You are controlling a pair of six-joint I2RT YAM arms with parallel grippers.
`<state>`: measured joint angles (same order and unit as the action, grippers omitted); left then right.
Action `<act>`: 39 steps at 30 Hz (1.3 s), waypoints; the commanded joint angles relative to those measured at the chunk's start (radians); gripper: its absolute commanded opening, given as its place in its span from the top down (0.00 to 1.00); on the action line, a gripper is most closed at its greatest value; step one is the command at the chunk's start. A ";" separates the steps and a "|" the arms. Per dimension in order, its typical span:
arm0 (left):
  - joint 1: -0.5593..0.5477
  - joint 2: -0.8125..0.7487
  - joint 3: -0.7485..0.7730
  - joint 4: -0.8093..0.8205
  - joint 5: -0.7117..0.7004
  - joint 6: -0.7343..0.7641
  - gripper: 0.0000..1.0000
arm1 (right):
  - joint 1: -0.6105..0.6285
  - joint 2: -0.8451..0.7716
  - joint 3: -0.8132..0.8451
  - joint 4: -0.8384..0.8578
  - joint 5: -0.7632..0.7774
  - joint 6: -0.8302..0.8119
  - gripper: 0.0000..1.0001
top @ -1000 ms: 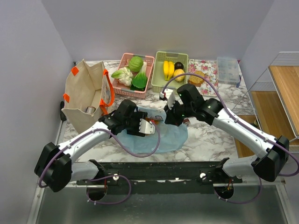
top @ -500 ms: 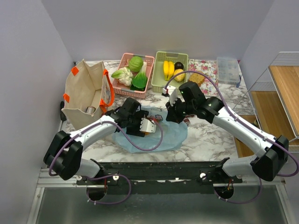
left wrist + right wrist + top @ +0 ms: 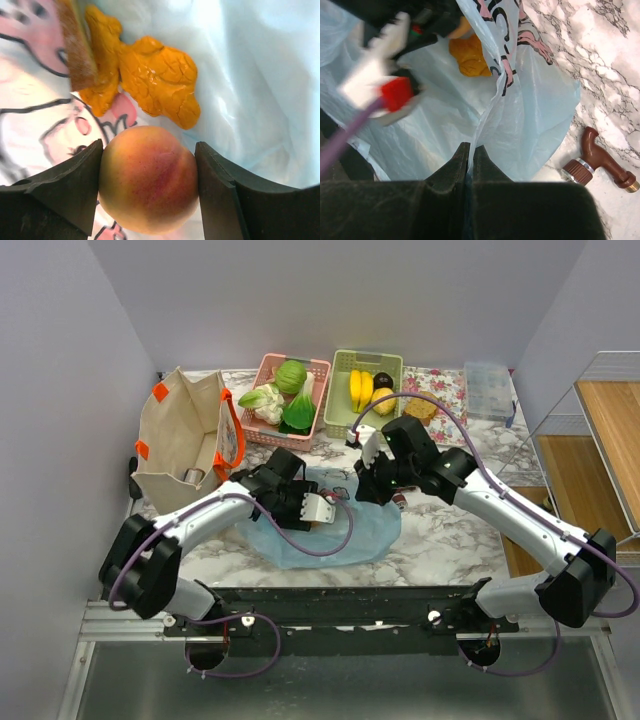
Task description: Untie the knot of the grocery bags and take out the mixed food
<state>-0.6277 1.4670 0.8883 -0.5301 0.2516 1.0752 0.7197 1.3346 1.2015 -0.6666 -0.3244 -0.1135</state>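
Note:
The light blue grocery bag (image 3: 370,535) lies open on the marble table between the arms. My left gripper (image 3: 148,185) reaches inside it, and both fingers press the sides of a pink-orange peach (image 3: 148,179). Just beyond the peach lie a lumpy orange piece (image 3: 157,80) and a brownish piece (image 3: 77,45). My right gripper (image 3: 471,150) is shut on the bag's (image 3: 535,115) thin rim and holds the mouth up. The orange piece (image 3: 470,57) shows deep inside in the right wrist view. The knot is out of view.
A beige tote with orange handles (image 3: 185,440) stands at the left. At the back are a pink basket (image 3: 288,395) of green vegetables, a green basket (image 3: 365,385) with bananas, a floral mat (image 3: 440,390) and a clear box (image 3: 487,375). A small brown tap-shaped toy (image 3: 597,162) lies beside the bag.
My left arm has pushed further down into the bag. The right gripper has shifted slightly back and right, still pinching the rim.

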 commanded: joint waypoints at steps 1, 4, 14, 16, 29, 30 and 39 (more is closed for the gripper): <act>-0.031 -0.217 0.060 -0.136 0.199 0.025 0.70 | -0.004 0.008 -0.018 0.017 0.003 -0.009 0.99; -0.049 -0.331 0.082 -0.166 0.311 0.033 0.72 | -0.005 0.011 -0.020 0.022 -0.002 -0.008 0.99; -0.118 -0.509 0.250 -0.018 0.451 -0.229 0.73 | -0.005 0.016 -0.028 0.023 -0.002 -0.007 0.99; -0.110 -0.509 0.307 0.089 0.393 -0.375 0.74 | -0.005 0.009 -0.035 0.021 0.003 -0.009 0.99; 0.118 0.204 1.027 0.170 0.287 -0.658 0.69 | -0.015 -0.051 -0.083 0.017 0.025 -0.026 0.99; 0.120 0.276 1.083 0.168 0.277 -0.657 0.69 | -0.015 -0.053 -0.082 0.014 0.023 -0.028 0.99; 0.126 0.740 1.434 0.170 0.158 -0.614 0.68 | -0.022 -0.092 -0.123 0.012 0.032 -0.062 0.99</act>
<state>-0.5098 2.0995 2.2276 -0.3660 0.4953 0.4404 0.7048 1.2697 1.0973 -0.6540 -0.3107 -0.1585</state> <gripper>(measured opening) 0.669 0.035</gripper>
